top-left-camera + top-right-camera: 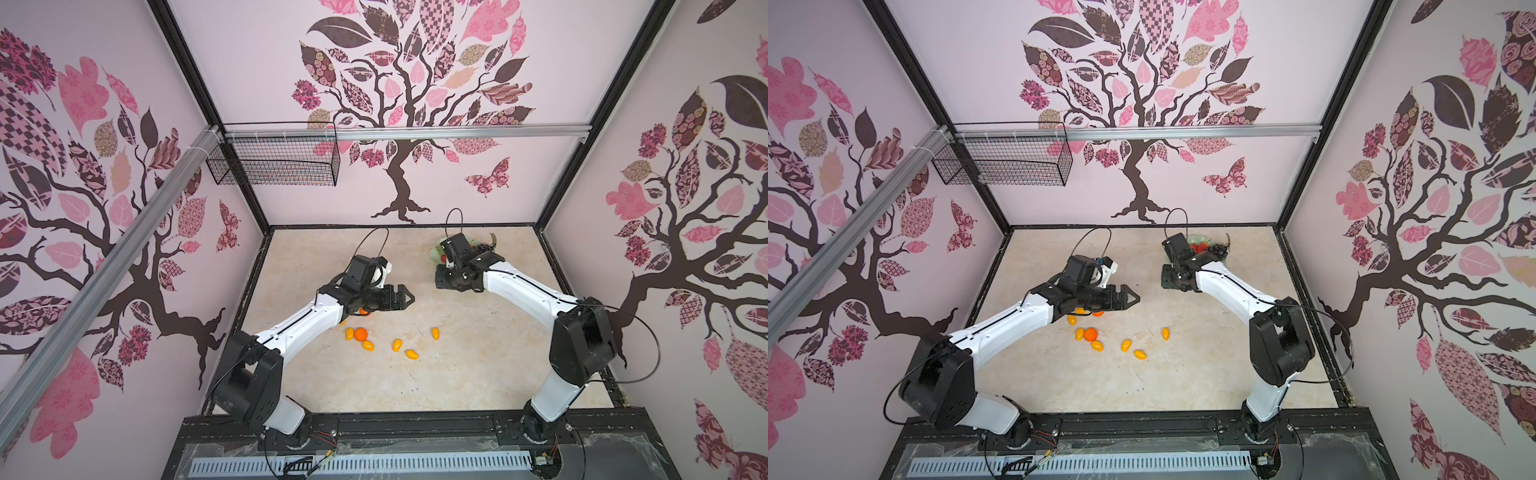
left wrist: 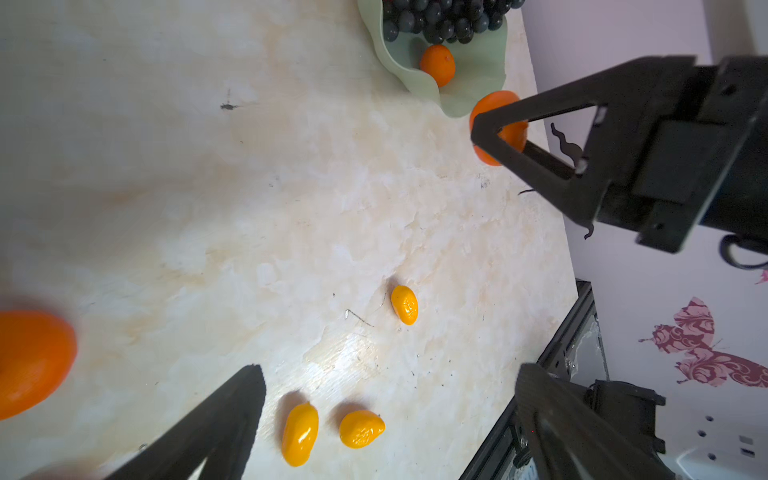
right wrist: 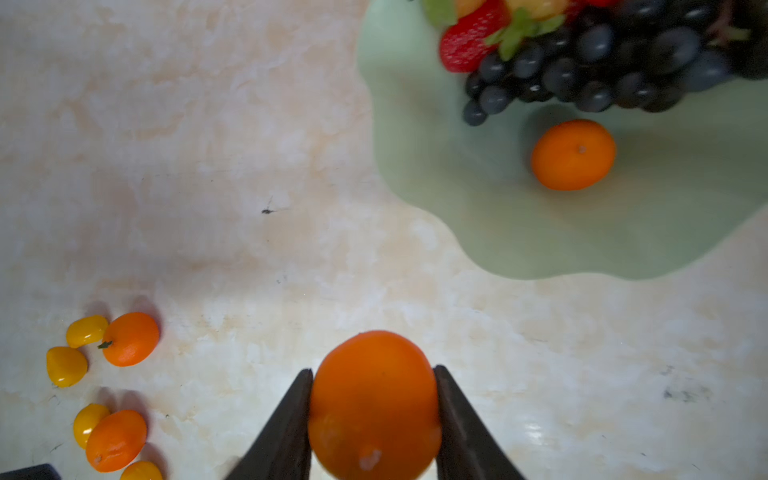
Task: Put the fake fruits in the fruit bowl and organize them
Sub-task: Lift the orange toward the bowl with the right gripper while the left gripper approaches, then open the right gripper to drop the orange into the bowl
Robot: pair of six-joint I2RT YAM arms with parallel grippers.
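Observation:
My right gripper (image 3: 372, 370) is shut on a round orange tangerine (image 3: 374, 407), held above the table just short of the fruit bowl (image 3: 540, 241). The pale green bowl holds a dark grape bunch (image 3: 602, 62), a strawberry (image 3: 469, 41) and another tangerine (image 3: 573, 154). In the left wrist view the right gripper (image 2: 478, 129) and its tangerine (image 2: 490, 108) hang at the bowl's rim (image 2: 457, 106). My left gripper (image 2: 388, 370) is open and empty above two kumquats (image 2: 300, 434). In both top views the left gripper (image 1: 409, 297) hovers mid-table.
Several kumquats (image 1: 397, 345) and a tangerine (image 1: 360, 334) lie loose on the marble tabletop near the left arm; another tangerine (image 1: 363, 311) peeks out under it. The bowl (image 1: 1198, 239) sits at the back right near the wall. A black wire basket (image 1: 274, 164) hangs on the back wall.

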